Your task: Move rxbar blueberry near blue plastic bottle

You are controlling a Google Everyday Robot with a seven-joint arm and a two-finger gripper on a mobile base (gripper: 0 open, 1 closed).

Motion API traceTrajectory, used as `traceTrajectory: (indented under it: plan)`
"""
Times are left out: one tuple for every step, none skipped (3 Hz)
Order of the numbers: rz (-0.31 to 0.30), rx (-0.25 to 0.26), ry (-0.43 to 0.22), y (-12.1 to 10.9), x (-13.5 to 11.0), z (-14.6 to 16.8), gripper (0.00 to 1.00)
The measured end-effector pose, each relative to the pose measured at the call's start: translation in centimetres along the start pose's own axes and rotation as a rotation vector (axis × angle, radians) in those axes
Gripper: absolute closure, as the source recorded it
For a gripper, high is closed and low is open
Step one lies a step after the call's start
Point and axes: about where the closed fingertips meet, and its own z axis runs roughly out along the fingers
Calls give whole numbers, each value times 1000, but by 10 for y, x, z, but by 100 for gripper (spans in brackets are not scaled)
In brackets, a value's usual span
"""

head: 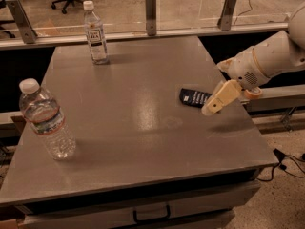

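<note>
The rxbar blueberry (194, 98) is a flat dark navy wrapper with white print, lying on the right side of the grey table (133, 113). My gripper (213, 106) comes in from the right on a white arm and hangs tilted just over the bar's right end, covering that end. The blue plastic bottle (95, 32), slim and clear with a white cap and dark label, stands upright at the table's far left, well away from the bar.
A wider clear bottle (46, 120) with a red-and-white label stands near the left front of the table. A glass barrier with metal posts (150, 7) runs along the far edge. A drawer handle (151, 213) sits under the front edge.
</note>
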Motion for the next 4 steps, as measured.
traceTrajectory:
  plan:
    - [11, 6, 20, -3, 16, 12, 0]
    - [17, 11, 22, -5, 23, 19, 19]
    - [24, 15, 22, -6, 27, 23, 43]
    - [33, 17, 23, -6, 30, 26, 65]
